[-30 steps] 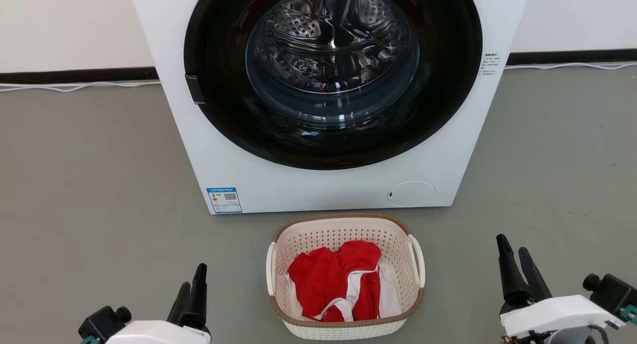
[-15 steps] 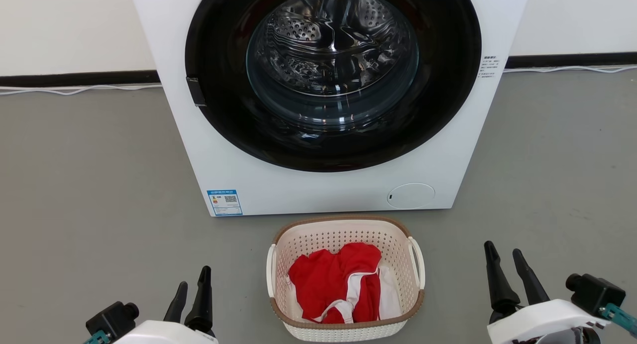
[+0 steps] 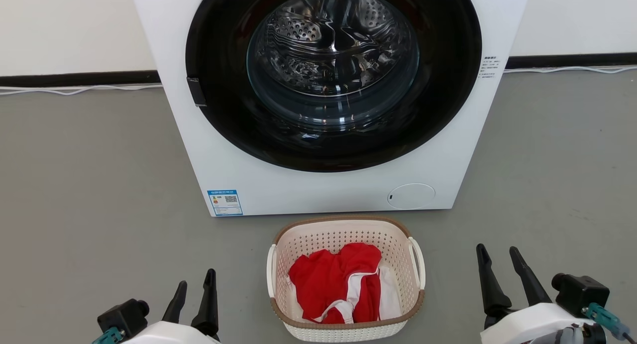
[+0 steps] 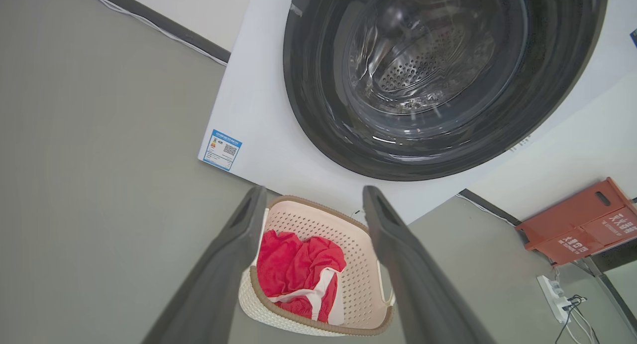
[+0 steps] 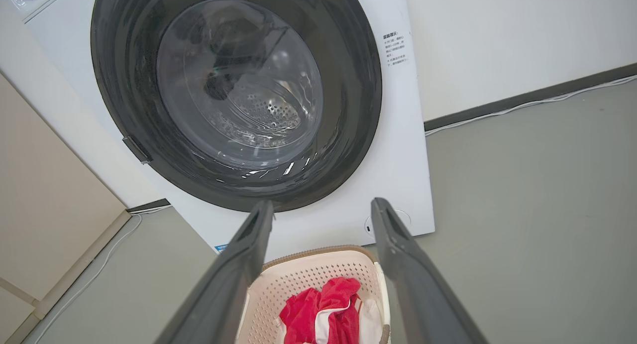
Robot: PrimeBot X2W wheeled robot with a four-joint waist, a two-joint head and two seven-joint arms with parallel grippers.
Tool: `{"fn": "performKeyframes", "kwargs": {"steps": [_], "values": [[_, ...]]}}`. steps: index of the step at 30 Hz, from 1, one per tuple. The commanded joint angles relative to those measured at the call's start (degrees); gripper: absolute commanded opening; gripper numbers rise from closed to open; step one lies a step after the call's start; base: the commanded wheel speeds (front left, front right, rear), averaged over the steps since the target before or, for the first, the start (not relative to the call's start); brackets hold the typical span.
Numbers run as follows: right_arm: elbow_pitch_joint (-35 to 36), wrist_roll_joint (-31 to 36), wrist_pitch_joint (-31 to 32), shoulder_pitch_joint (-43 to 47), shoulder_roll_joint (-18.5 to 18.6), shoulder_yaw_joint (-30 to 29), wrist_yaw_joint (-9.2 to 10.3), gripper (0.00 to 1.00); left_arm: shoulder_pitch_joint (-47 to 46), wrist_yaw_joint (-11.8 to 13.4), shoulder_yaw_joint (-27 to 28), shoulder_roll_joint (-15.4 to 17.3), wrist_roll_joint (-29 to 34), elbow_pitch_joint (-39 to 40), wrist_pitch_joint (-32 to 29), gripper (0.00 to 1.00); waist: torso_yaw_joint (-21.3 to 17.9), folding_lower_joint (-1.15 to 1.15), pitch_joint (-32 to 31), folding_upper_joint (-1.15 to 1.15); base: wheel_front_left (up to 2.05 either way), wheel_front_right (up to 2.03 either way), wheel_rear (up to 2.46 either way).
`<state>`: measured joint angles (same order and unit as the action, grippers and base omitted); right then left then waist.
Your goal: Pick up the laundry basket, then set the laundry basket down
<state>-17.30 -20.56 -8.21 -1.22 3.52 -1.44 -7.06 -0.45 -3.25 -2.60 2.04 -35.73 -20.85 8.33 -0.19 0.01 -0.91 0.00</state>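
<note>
The laundry basket (image 3: 343,234) sits on the grey floor just in front of the washer, cream-white and perforated with a brown rim band and white loop handles on both sides. Red and white clothes (image 3: 338,282) lie inside it. My left gripper (image 3: 196,283) hangs open to the basket's lower left, clear of the left handle. To the lower right, my right gripper (image 3: 495,253) is open too, apart from the right handle. Both wrist views look down at the laundry basket (image 4: 363,244) (image 5: 308,272) between their open fingers, with nothing held.
A big white washing machine (image 3: 278,184) with a dark round door and steel drum stands right behind the basket. White cables run along the wall base (image 3: 74,88). An orange box (image 4: 582,222) and a power strip (image 4: 555,294) lie off to one side.
Both grippers have opened their fingers and drifted inward toward the basket, the left one rightward and the right one leftward. The basket has stayed put.
</note>
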Motion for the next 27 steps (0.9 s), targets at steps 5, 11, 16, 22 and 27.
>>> {"fn": "performKeyframes", "kwargs": {"steps": [5,11,16,22,27], "values": [[1.0,5.2,-1.7,-1.7,0.5,1.3,-0.32,1.0,-3.0,0.5,0.7,0.6,4.2,0.8,1.6,1.0,0.0,0.0,0.0,0.0,0.0,0.0,0.0],[0.6,9.7,-2.7,-1.6,0.3,1.2,-0.35,1.0,-3.1,0.8,0.3,0.6,8.1,0.5,2.6,1.0,0.1,0.0,0.0,0.0,0.0,0.0,0.0],[0.3,13.5,-3.6,-1.3,0.0,0.7,-0.36,1.0,-3.2,1.1,-0.1,0.7,11.2,0.0,3.5,1.0,0.2,0.0,0.1,0.0,0.0,0.0,0.0],[-0.2,18.1,-4.6,-0.9,-0.4,0.1,-0.38,1.0,-3.4,1.4,-0.3,0.7,15.0,-0.4,4.5,1.0,0.4,0.0,0.2,0.0,0.0,0.0,0.0],[-0.5,22.1,-5.4,-0.7,-0.5,-0.5,-0.4,1.0,-3.5,1.6,-0.3,0.8,18.2,-0.6,5.3,1.0,0.4,0.0,0.3,0.0,0.0,0.0,0.0]]}}
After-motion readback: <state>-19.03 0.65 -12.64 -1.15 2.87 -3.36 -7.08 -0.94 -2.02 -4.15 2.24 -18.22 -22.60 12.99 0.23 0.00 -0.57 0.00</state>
